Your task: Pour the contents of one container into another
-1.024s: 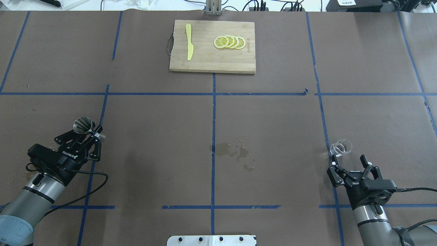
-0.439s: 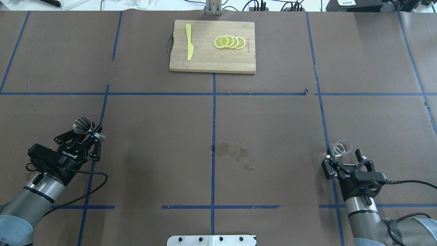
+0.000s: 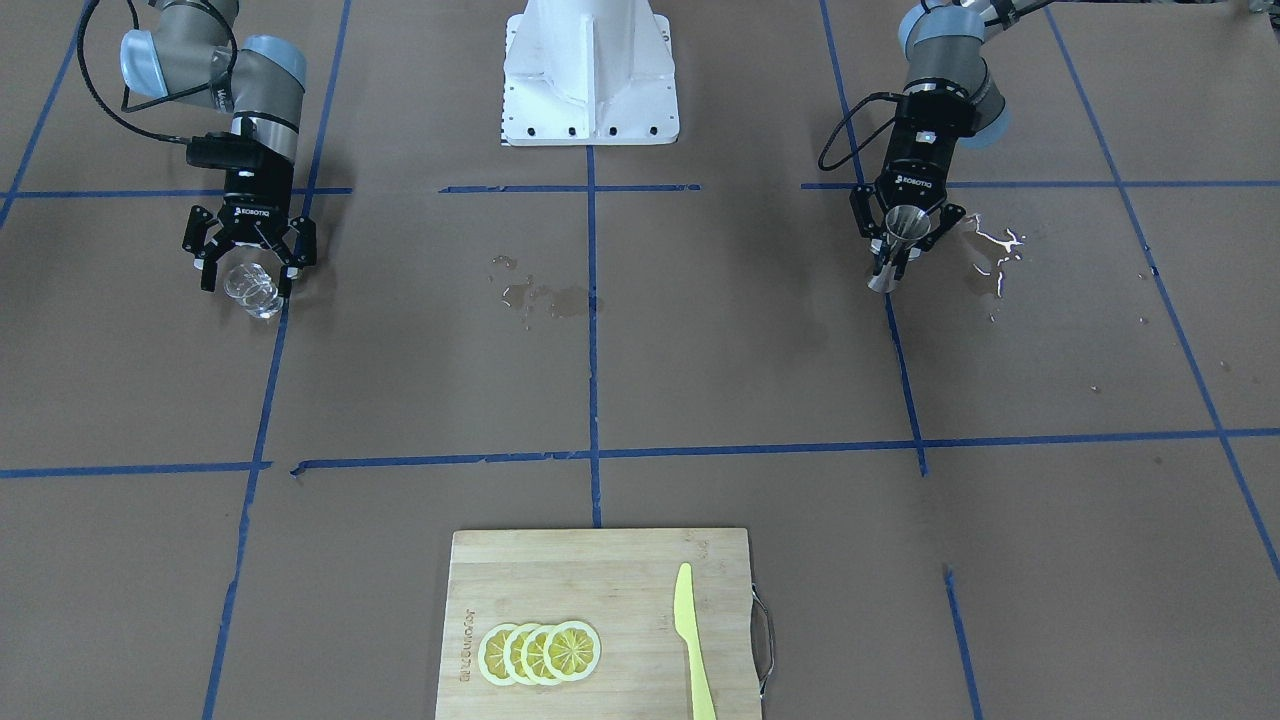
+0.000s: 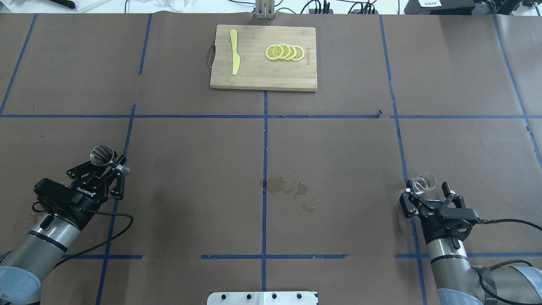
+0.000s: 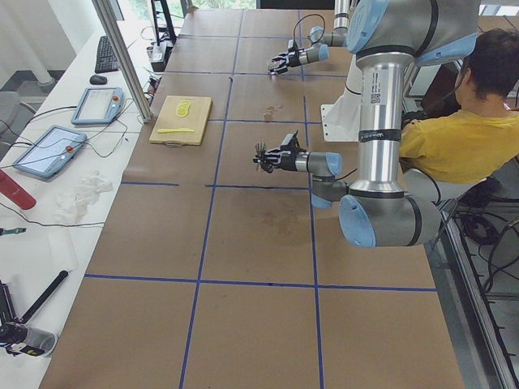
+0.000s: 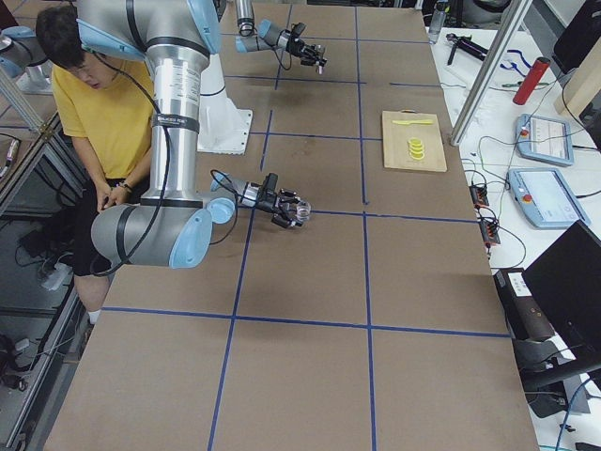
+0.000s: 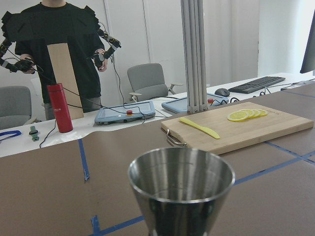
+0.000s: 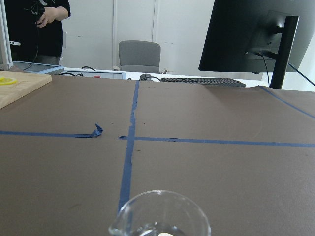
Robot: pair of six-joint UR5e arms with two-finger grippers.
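The silvery hourglass jigger [image 4: 103, 155] is clamped at its waist by my left gripper [image 4: 106, 163], which is shut on it at the near left of the table. The front view shows the same jigger [image 3: 905, 224] tilted in that gripper [image 3: 903, 250], and its open cone [image 7: 181, 182] shows at the lower middle of the left wrist view. The clear glass cup [image 4: 423, 182] stands on the table at the near right. My right gripper [image 4: 425, 189] is open, one finger on each side of the cup [image 3: 252, 288] without closing on it. Only the cup's rim and spout [image 8: 160, 216] show in the right wrist view.
A wooden cutting board [image 4: 254, 76] at the far centre carries lemon slices [image 4: 284, 52] and a yellow knife [image 4: 234, 51]. A wet stain [image 4: 288, 186] marks the paper mid-table, and spilled drops [image 3: 995, 250] lie beside the left gripper. A seated person [image 5: 462, 130] is behind the robot.
My right gripper has moved forward and a little left, so its open fingers now flank the glass cup. The left arm and jigger have not moved.
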